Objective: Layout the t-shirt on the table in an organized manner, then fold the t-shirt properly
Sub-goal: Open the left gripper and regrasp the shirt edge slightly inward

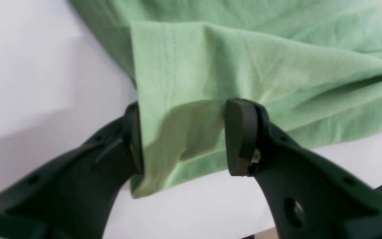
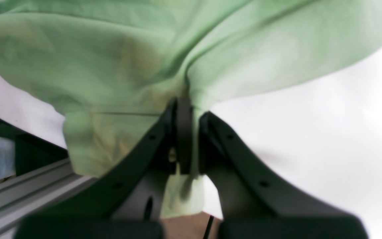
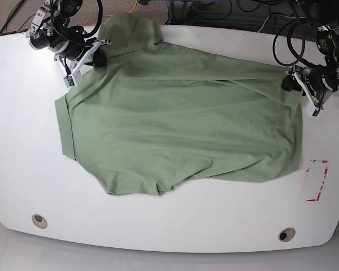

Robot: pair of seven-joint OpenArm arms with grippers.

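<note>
Two black grippers on soft, creased sage t-shirt: left gripper spread around hem, right gripper clamping fabric.

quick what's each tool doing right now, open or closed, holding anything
Left tool: open, its fingers either side of the t-shirt hem, not clamped.
Right tool: closed on a bunch of the t-shirt.
</note>
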